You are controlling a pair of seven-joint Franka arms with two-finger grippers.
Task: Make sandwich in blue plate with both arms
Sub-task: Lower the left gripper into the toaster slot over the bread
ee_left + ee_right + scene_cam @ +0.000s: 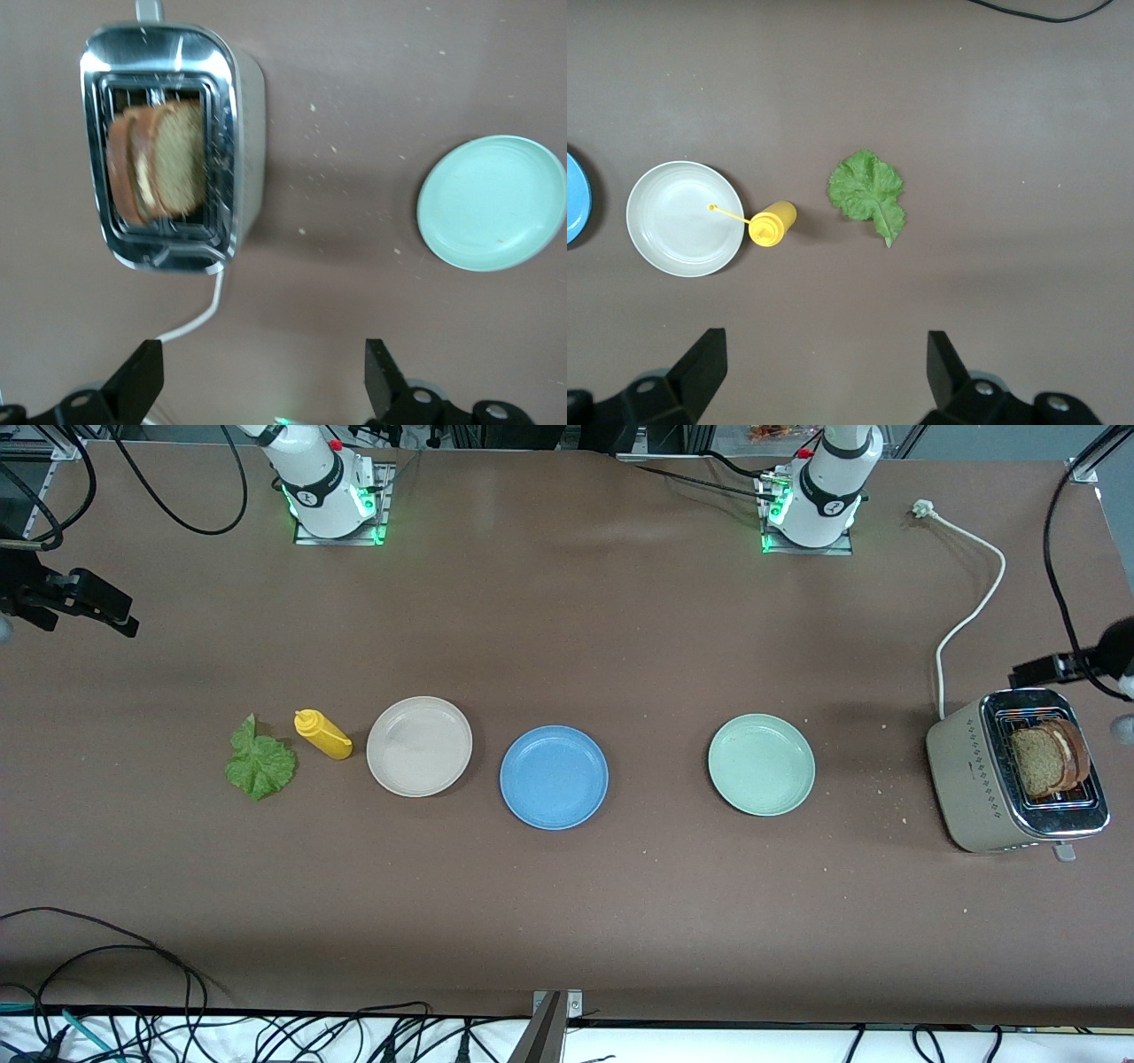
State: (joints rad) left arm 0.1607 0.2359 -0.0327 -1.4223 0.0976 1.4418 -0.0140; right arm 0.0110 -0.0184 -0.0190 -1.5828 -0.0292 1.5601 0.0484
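The blue plate (554, 777) lies bare in the middle of the table, between a beige plate and a pale green plate. Two brown bread slices (1050, 757) (159, 159) stand in the slot of a toaster at the left arm's end. A green lettuce leaf (260, 762) (868, 190) lies flat at the right arm's end. My left gripper (266, 372) hangs open and holds nothing, over bare table beside the toaster. My right gripper (824, 367) hangs open and holds nothing, over bare table by the lettuce.
A silver toaster (970, 779) (248, 133) trails a white cord (970, 615) toward the bases. A yellow squeeze bottle (322, 734) (772, 223) lies between the lettuce and the beige plate (419, 746) (682, 217). The pale green plate (761, 764) (492, 202) holds nothing. Crumbs are scattered near the toaster.
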